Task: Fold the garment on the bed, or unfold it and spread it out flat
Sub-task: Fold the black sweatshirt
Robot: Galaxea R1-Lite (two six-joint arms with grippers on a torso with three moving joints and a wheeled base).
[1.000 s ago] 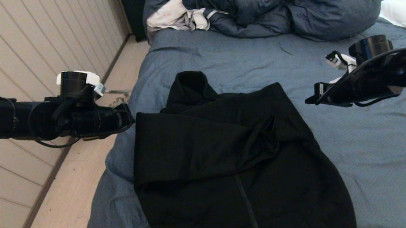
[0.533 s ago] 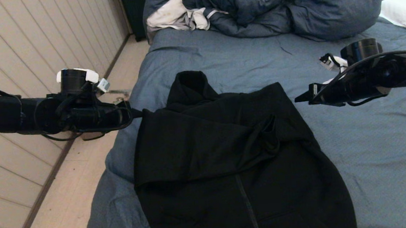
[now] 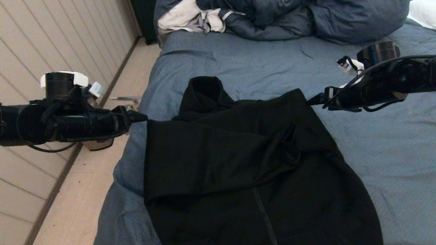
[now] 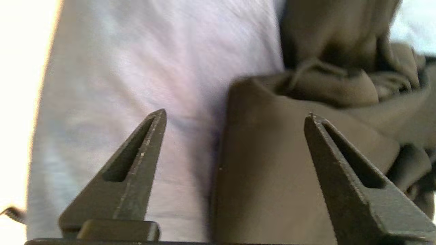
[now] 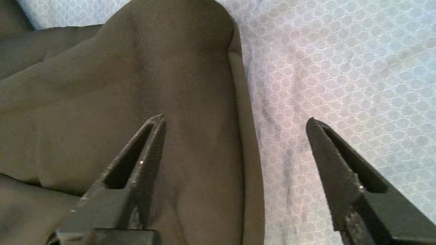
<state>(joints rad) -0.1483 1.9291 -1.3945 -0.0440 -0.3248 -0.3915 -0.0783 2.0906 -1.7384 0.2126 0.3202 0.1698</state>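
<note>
Pale plank flooring (image 3: 65, 230) and a panelled wall (image 3: 10, 50) run along my left; the bed (image 3: 403, 161) with its wrinkled blue-grey sheet fills everything else. A bin stands on the floor by the wall, partly hidden behind my left arm. At the bed's far end sits a bunched dark blue duvet (image 3: 310, 4) with a white-grey cloth (image 3: 189, 18) tucked against it.

The garment (image 3: 246, 175), a black hooded sweatshirt, lies on the near part of the bed, hood pointing toward the duvet, zipper (image 3: 266, 221) running down the lower front. One sleeve is folded across the chest, making a thick horizontal band.

My left gripper (image 3: 140, 116) hovers at the garment's upper left corner, fingers spread wide, one over sheet and one over black fabric, nothing between them. My right gripper (image 3: 314, 100) is at the upper right shoulder edge, likewise spread and empty.

Versus one second ago: the right gripper was off the garment's side and has moved inward to its edge; the left was already at the corner and has drawn slightly outward. Garment's shape unchanged.
</note>
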